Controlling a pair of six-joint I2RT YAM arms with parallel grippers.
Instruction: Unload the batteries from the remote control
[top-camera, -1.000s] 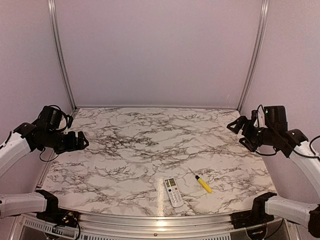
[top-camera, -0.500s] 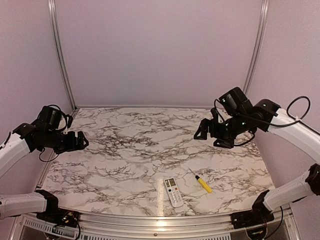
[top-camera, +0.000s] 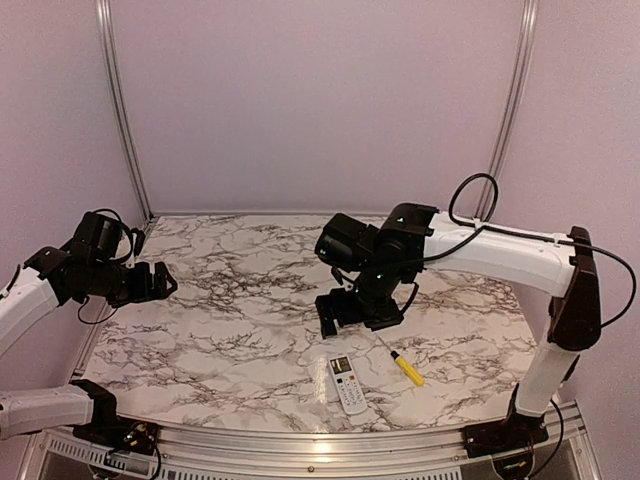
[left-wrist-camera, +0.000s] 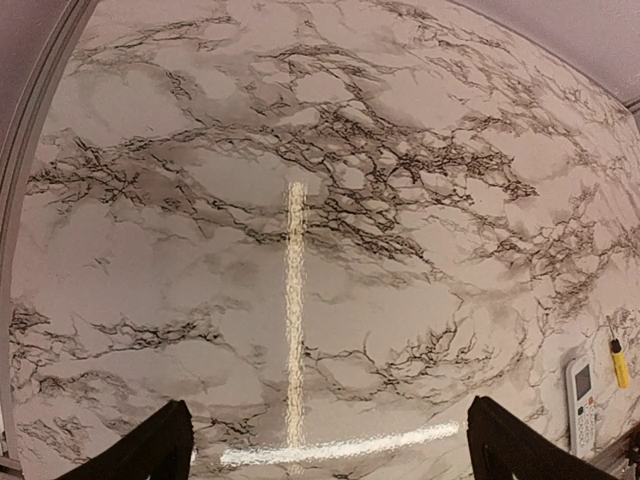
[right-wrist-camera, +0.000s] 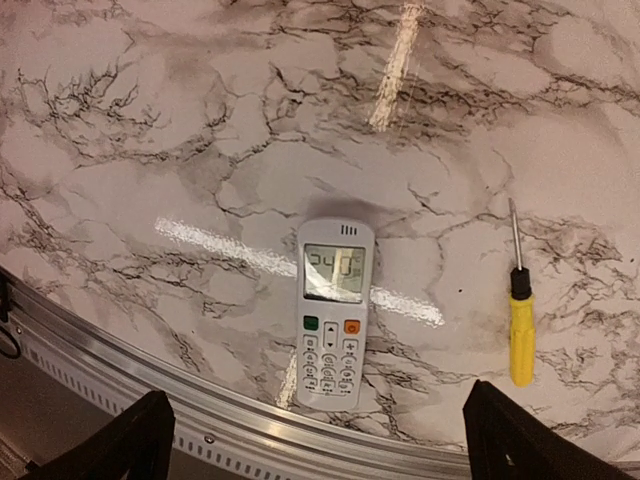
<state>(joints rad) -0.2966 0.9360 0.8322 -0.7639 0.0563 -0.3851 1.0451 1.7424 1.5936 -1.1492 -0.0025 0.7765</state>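
Observation:
The white remote control (top-camera: 347, 383) lies face up near the table's front edge, its screen and buttons showing (right-wrist-camera: 333, 312); it also shows at the far right of the left wrist view (left-wrist-camera: 581, 405). The batteries are hidden. My right gripper (top-camera: 355, 322) hangs open just behind and above the remote, which sits between its two fingertips in the right wrist view (right-wrist-camera: 322, 440), untouched. My left gripper (top-camera: 160, 282) hovers open at the table's left side, with only bare marble between its fingers (left-wrist-camera: 325, 450).
A yellow-handled screwdriver (top-camera: 405, 366) lies just right of the remote, tip pointing away (right-wrist-camera: 520, 320). The table's metal front rail (right-wrist-camera: 200, 420) runs close below the remote. Pale walls enclose the marble table (top-camera: 250, 300) on three sides.
My right arm has swung from the right wall across to the table's middle and now points down over the remote. The left arm, remote and screwdriver have not moved.

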